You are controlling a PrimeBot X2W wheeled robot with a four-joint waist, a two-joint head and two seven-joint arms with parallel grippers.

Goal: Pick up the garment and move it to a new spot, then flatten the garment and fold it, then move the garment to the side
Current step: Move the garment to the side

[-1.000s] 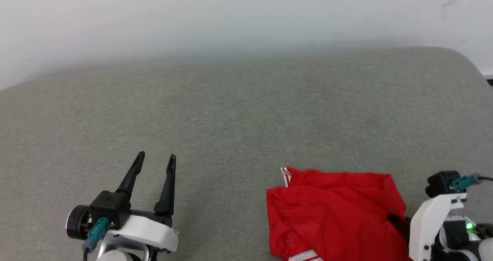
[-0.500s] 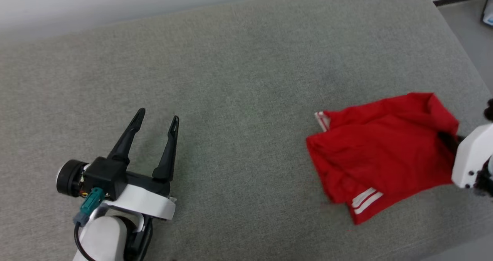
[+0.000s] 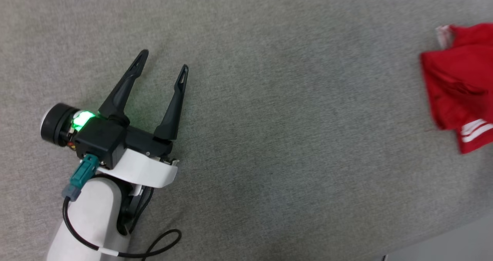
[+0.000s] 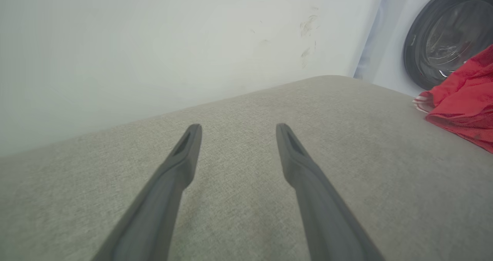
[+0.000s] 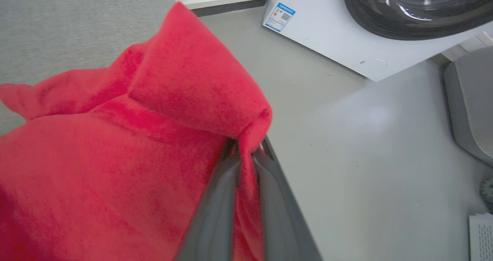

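One red garment (image 3: 460, 80) bunched at the grey cushion's (image 3: 289, 138) right edge, right gripper (image 5: 247, 145) pinching one fold of it, left gripper (image 3: 164, 59) spread wide above the cushion, one washing machine (image 5: 346, 34) beyond.

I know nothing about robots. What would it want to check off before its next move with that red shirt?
1. Grip on the garment: ok. The right gripper has its jaws shut on a fold of red cloth.
2. Left gripper free: ok. Jaws open, nothing between them, over the grey cushion.
3. Garment neatly folded: cannot tell. It looks bunched near the grip, and the head view cuts it off at the right edge.
4. Garment fully on the cushion: cannot tell. The held fold has bare floor behind it.
5. Washing machine clear of the arm: ok, it stands further off.
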